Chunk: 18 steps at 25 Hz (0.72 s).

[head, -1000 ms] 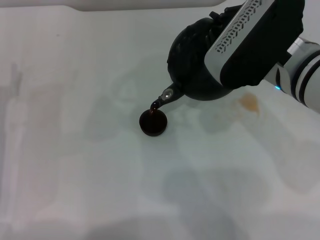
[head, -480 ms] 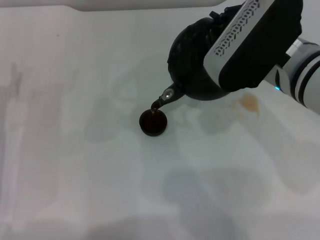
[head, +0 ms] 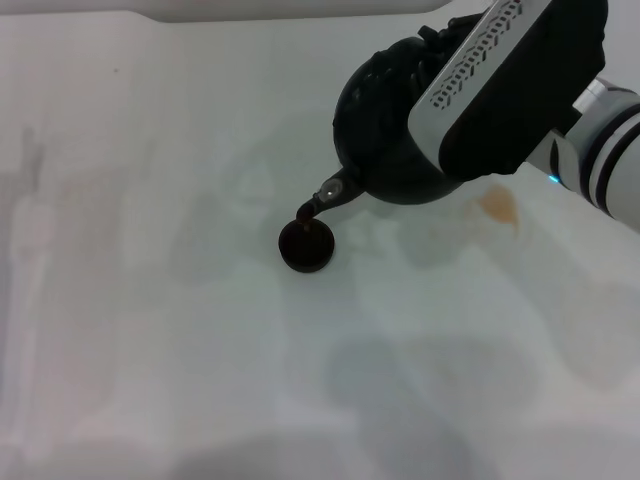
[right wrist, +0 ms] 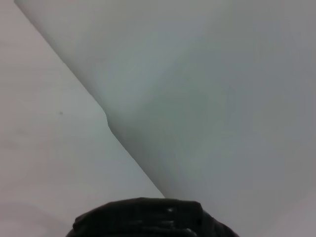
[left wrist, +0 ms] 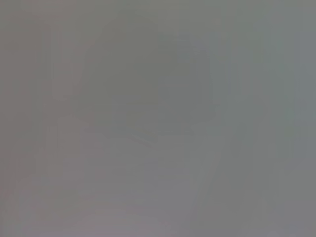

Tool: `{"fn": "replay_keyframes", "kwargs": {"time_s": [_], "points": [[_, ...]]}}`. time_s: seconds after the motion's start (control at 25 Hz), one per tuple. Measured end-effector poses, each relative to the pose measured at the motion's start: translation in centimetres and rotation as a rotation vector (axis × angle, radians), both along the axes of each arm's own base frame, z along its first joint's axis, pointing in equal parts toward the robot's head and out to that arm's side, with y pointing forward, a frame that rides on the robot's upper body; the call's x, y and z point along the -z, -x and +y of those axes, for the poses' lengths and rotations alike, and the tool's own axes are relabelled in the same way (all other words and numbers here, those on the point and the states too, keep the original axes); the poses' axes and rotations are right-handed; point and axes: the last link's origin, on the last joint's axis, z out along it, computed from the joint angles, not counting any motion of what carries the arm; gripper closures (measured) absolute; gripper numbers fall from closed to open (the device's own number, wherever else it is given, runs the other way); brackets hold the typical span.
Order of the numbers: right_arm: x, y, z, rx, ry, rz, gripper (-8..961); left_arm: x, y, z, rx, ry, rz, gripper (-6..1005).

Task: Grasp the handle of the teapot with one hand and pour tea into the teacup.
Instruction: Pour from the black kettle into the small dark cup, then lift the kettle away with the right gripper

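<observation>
Black teapot (head: 385, 130), carried by the right claw (head: 500, 85) near the worktop's far right edge, is tilted; tea is reaching the teacup (head: 306, 245). Claw's grip: cannot tell.

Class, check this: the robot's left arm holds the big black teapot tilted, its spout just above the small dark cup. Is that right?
Not quite: the head view shows the right arm holding the round black teapot, tilted, spout just above the small dark cup. The left arm is out of view.

white table (head: 150, 330) | on it: teacup (head: 306, 245), brown stain (head: 497, 207)
</observation>
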Motion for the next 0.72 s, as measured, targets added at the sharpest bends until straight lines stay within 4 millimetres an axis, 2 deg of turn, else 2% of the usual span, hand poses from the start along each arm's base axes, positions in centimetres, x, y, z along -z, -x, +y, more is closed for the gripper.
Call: {"fn": "replay_keyframes", "kwargs": {"time_s": [0.32, 0.72], "points": [[0.07, -0.55, -0.30, 0.042, 0.006, 0.036, 817, 0.01, -0.03, 0.01, 0.001, 0.000, -0.001, 152], [-0.09, -0.97, -0.60, 0.130, 0.042, 0.163, 818, -0.02, -0.07, 0.01, 0.004, -0.002, -0.001, 152]]}}
